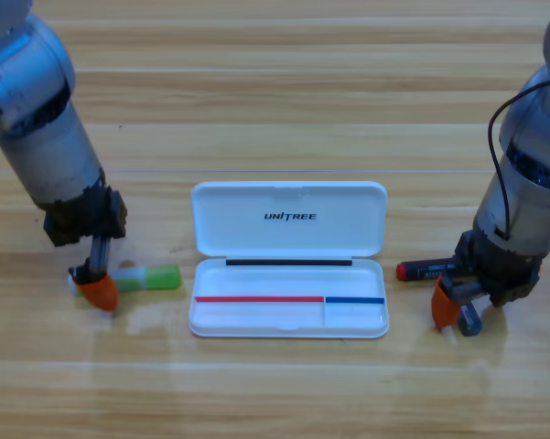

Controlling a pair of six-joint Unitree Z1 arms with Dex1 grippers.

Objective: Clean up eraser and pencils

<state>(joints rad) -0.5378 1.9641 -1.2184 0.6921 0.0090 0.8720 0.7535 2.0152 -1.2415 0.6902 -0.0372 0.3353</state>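
Left gripper [97, 289] down at the table on the left side, reaching in from the far-left corner, orange tip set right at the whitish end of the green pencil [151, 277]. Grip there hidden by the downward pose: cannot tell whether closed on the stick or merely touching it. Green pencil flat on the wooden table [275, 91], lengthwise left to right, its green end pointing toward the white case [288, 331] and stopping just short of it. Case open in the middle of the table, lid laid back on the far side, shallow tray on the near side, neither pencil in it. Red-and-black pencil [425, 270] flat on the table just right of the case, red end toward the tray's far-right corner, other end running under the right gripper [457, 312]. Right gripper low on the right side, arm coming in from the far-right edge, orange tip slightly nearer than the pencil. Small dark block [469, 320], probably the eraser, tight against the right of that orange tip, at table level. Cannot tell whether gripped or only lying beside the tip; opening width not readable from above. Both pencils well apart, one on either side of the case.
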